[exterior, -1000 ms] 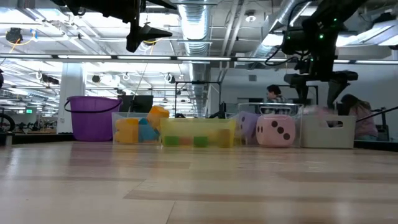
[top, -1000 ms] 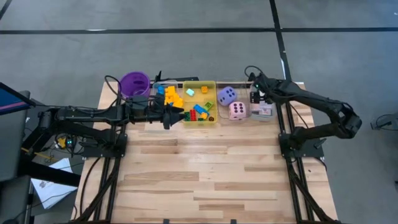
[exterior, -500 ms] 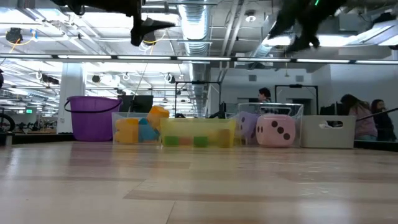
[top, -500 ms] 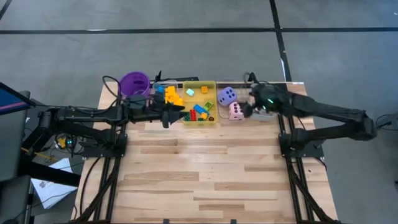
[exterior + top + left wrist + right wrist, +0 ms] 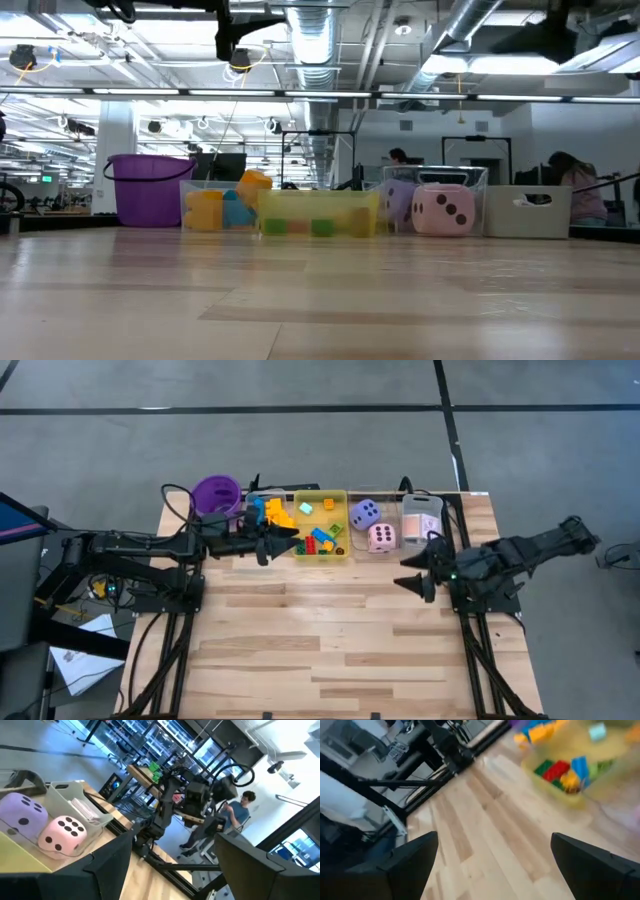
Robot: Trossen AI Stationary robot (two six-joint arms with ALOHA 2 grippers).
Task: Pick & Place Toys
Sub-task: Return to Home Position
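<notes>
Right gripper [image 5: 402, 571] noted over bare table [image 5: 330, 630], near side of grey tray [image 5: 405, 518]; fingers spread wide, nothing held. Left gripper [image 5: 290, 541] part open, empty, at yellow tray [image 5: 346, 525]. Blocks [image 5: 318, 538], pink die [image 5: 381, 538], cards [image 5: 425, 528] seen binned. Homing: arms to be kept above tray rims.

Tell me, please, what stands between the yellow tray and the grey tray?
The purple die and the pink die stand there, together in a clear tray. The high view shows this best.
</notes>
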